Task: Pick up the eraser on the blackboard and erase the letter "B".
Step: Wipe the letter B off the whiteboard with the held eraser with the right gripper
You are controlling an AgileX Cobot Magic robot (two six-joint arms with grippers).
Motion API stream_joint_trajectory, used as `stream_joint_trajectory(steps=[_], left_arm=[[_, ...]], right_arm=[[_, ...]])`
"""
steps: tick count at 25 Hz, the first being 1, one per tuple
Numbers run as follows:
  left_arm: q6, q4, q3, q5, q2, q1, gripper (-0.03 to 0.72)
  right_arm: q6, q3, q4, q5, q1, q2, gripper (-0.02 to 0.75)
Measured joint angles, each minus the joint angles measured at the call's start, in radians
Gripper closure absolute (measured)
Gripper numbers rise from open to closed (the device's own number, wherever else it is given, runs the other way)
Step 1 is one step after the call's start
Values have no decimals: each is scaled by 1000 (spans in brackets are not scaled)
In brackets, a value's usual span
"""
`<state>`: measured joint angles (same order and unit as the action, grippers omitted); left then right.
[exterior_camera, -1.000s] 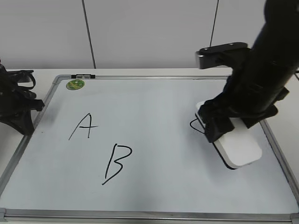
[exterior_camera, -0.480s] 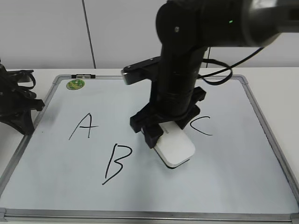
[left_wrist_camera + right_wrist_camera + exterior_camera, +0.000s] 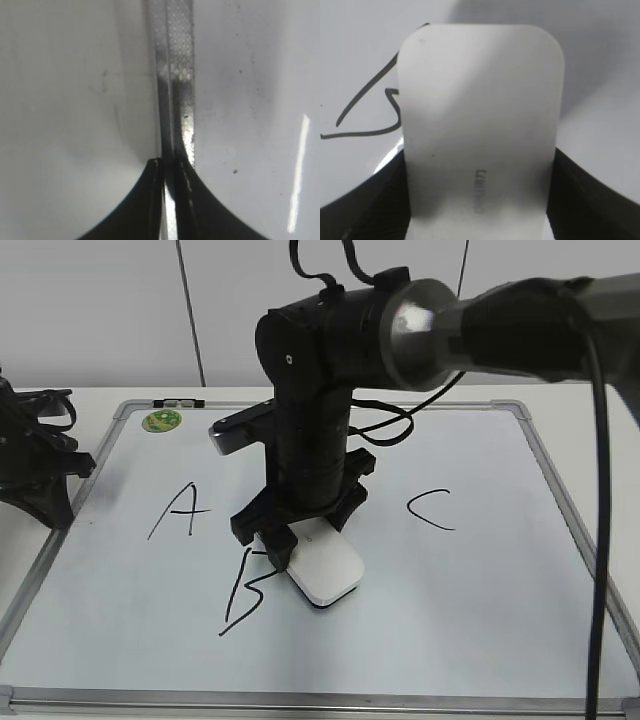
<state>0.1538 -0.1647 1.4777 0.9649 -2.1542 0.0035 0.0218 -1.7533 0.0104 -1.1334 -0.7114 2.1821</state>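
Eraser is clamped in the right end effector, flat on the blackboard and touching the upper right of the letter "B". Pickup reads as done; the wipe looks barely begun. In the right wrist view the eraser covers part of the letter "B", whose strokes show intact to its left. Most of the letter, lying toward the bench's near edge, is left to clear.

Left end effector is parked at the left edge of the bench, just off the board frame. Its wrist view shows its fingers pressed nearly together over the metal frame, nothing between them.

Letter "A" sits toward the left edge, letter "C" toward the right edge; both whole. "A" is near enough that a wide stroke might smudge it. Green sticker in the far left corner. Nothing blocks the wipe path.
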Motion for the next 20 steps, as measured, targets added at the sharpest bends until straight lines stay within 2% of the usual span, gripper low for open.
stream_joint_trajectory(steps=[12, 20], left_arm=[[0, -4, 0, 0, 0, 0, 673], [0, -4, 0, 0, 0, 0, 673]], right_arm=[[-10, -104, -4, -2, -2, 119, 188], [-11, -119, -56, -24, -71, 135, 188]])
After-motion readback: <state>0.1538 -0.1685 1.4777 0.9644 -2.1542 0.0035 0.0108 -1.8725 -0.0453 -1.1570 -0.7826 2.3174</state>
